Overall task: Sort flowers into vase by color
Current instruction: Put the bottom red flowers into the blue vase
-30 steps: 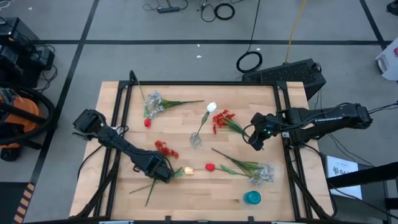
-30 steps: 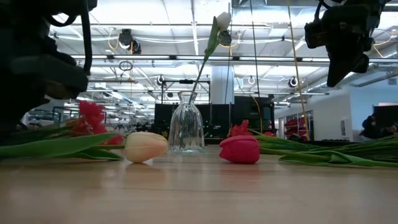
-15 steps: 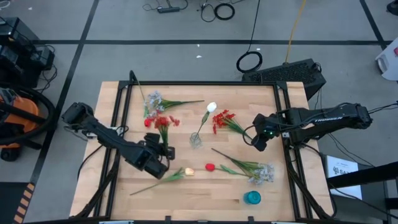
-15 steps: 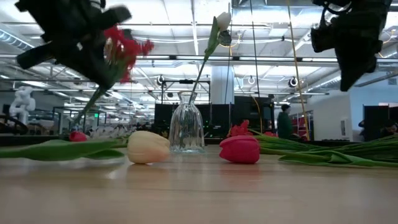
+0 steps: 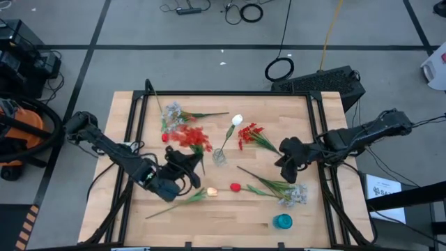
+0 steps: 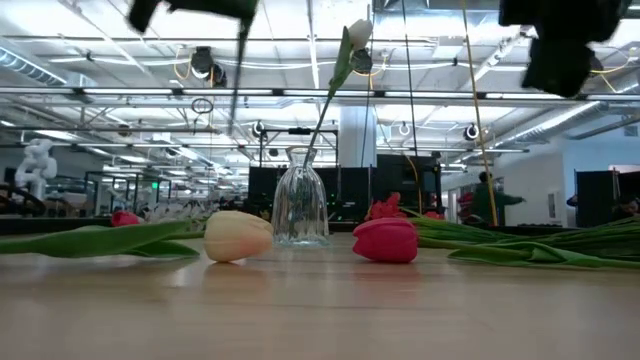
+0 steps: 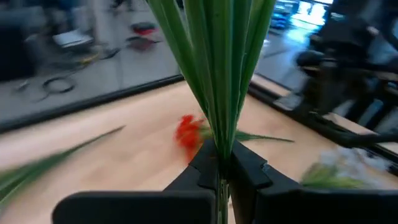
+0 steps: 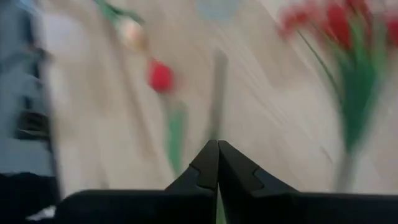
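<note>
My left gripper hangs over the table's near left, shut on a flower with red clustered blooms. Just right of it stands the clear glass vase holding a white tulip. On the wood lie a peach tulip, red tulip buds, a second red cluster and two pale sprays. My right gripper hovers shut right of the vase, holding nothing. My left gripper pinches the red cluster's bundle of green stem and leaves between its two fingers. The fingers come nearly level from the table's near left and lie across the stem. The flower is lifted clear, with its blooms above the fingers toward the far edge.
A small teal cup stands near the front right edge. Black rails run along both table sides. The peach tulip and a red tulip lie between the vase and the near edge.
My left gripper has risen from the near left of the table with the red cluster and tipped from pointing down to nearly level. The flower has come off the wood and swung up, blooms toward the far edge. My right gripper has shifted slightly, still shut.
</note>
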### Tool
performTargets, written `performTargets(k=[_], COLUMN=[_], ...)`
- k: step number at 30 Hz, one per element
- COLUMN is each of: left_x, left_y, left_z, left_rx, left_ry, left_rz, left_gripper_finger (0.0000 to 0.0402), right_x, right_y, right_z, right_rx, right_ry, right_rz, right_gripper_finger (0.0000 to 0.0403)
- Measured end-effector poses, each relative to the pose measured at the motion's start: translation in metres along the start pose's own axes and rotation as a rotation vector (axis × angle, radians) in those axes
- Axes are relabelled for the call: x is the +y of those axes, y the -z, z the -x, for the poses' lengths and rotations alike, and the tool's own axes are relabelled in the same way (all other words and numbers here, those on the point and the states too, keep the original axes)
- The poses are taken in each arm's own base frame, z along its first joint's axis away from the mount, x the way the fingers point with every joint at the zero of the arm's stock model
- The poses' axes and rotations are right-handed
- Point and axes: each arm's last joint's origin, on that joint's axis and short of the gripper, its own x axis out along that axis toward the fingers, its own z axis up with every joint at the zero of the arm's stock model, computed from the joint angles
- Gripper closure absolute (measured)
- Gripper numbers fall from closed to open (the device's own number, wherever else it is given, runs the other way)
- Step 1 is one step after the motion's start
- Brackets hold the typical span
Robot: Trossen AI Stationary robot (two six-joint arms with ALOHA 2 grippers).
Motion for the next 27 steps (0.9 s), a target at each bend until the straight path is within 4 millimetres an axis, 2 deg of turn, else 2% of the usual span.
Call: performTargets(k=[4, 7, 13, 17, 20, 23, 27], left_x=[-0.012, -0.013, -0.006, -0.006, -0.007, -0.007, -0.008], left_y=[-0.026, -0.043, -0.057, -0.057, -0.057, -0.056, -0.056], left_z=[-0.019, -0.032, -0.05, -0.051, -0.051, -0.05, -0.049], left_rx=[-0.018, -0.065, -0.099, -0.092, -0.09, -0.085, -0.084], left_ry=[0.261, 0.45, 0.741, 0.795, 0.809, 0.818, 0.822], left_rz=[-0.069, -0.091, -0.214, -0.226, -0.229, -0.224, -0.225], left_gripper_finger=[0.0386, 0.0386, 0.0387, 0.0387, 0.0387, 0.0387, 0.0384], right_x=[0.015, 0.021, 0.034, 0.062, 0.078, 0.089, 0.093], right_y=[-0.01, -0.012, -0.014, -0.021, -0.025, -0.029, -0.034], right_z=[-0.002, -0.006, -0.028, -0.039, -0.047, -0.056, -0.068], right_rx=[-0.113, -0.133, -0.14, -0.357, -0.547, -0.679, -0.76], right_ry=[-0.128, -0.158, -0.192, -0.272, -0.255, -0.251, -0.257], right_rz=[-0.011, 0.002, 0.091, 0.132, 0.189, 0.19, 0.179], right_gripper_finger=[0.0403, 0.0403, 0.0403, 0.0403, 0.0403, 0.0403, 0.0402])
